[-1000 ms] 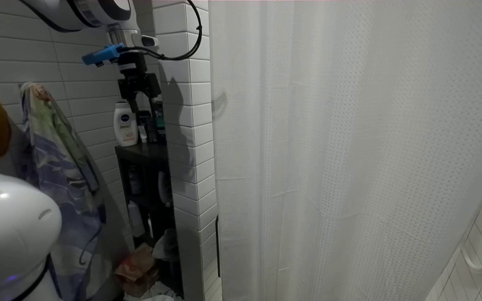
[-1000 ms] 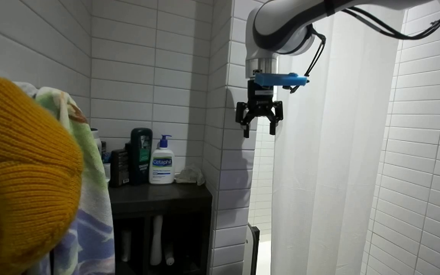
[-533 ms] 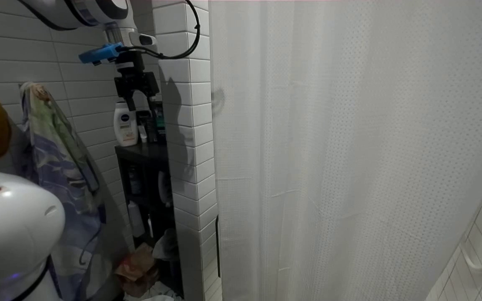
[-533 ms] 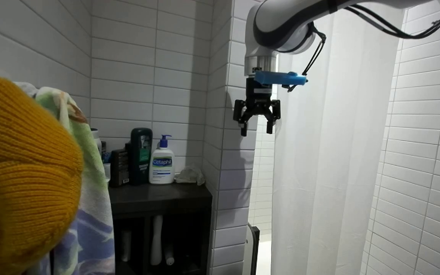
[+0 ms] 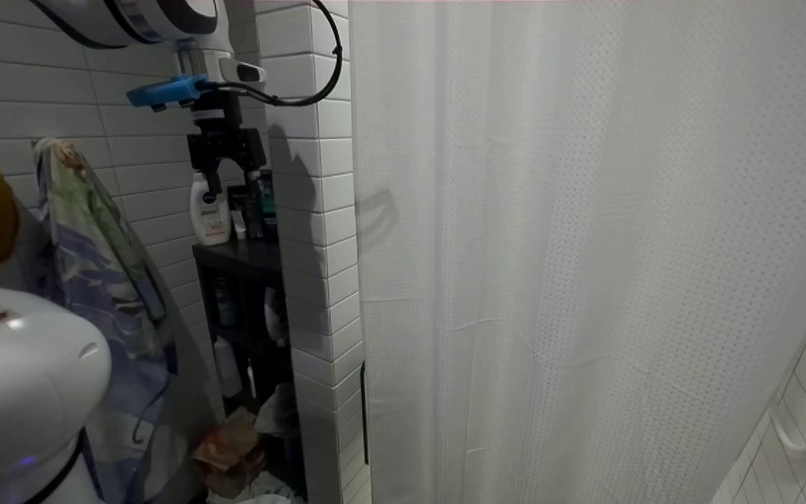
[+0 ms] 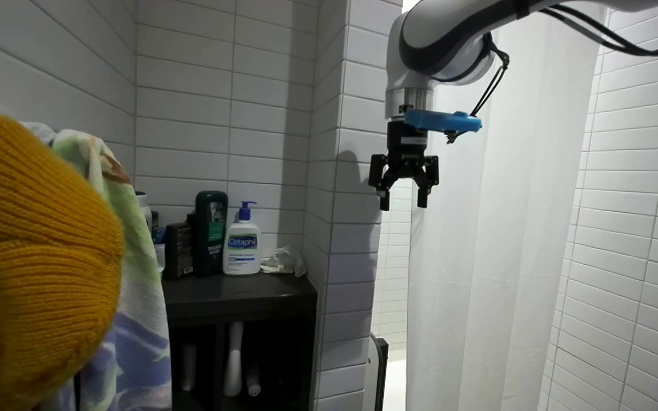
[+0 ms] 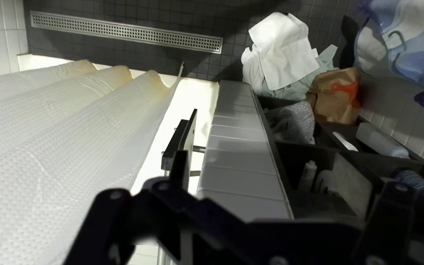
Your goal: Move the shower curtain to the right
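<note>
The shower curtain (image 5: 529,266) is a tall white sheet with soft vertical folds. It hangs beside a tiled pillar; it also shows in an exterior view (image 6: 483,245) and along the left side of the wrist view (image 7: 61,140). My gripper (image 6: 404,201) points straight down with its fingers apart and nothing between them. There it overlaps the pillar's edge and the curtain's left edge; I cannot tell how far it is from the cloth. In an exterior view (image 5: 235,183) it hangs left of the pillar, apart from the curtain.
The tiled pillar (image 6: 346,240) stands beside the gripper. A dark shelf (image 6: 237,291) holds bottles, including a Cetaphil pump bottle (image 6: 242,245). A yellow knit hat (image 6: 37,257) and a patterned towel (image 5: 102,294) hang at the left. A dark-edged rack (image 7: 182,138) sits behind the pillar.
In an exterior view the arm and gripper have shifted right, towards the curtain edge, and slightly down. The gripper's shadow on the curtain has moved lower. The curtain hangs as before.
</note>
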Tool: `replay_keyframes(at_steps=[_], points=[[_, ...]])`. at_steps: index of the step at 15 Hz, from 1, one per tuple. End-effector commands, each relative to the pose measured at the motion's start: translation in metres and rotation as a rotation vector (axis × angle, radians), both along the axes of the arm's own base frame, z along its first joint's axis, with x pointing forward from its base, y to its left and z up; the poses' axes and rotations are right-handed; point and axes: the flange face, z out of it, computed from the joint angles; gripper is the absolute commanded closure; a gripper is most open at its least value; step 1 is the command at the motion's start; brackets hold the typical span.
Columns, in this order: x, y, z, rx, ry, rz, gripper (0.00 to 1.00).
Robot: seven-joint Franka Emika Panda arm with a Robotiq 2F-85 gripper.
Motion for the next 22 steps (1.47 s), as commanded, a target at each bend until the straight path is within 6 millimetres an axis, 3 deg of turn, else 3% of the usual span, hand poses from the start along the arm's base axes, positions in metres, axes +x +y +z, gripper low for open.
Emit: replay_keyframes(at_steps=[1,8,12,15,16,22], points=[[-0.028,-0.026,-0.006,-0.02,0.011,-0.046,0.0],[-0.06,-0.09,-0.039,-0.121,0.004,-0.234,0.0],[-0.056,-0.125,-0.058,-0.143,-0.019,-0.369,0.0],[-0.04,-0.132,-0.06,-0.159,-0.055,-0.482,0.0],[-0.048,-0.131,-0.058,-0.131,-0.029,-0.423,0.0],[-0.048,-0.131,-0.059,-0.132,-0.03,-0.428,0.0]])
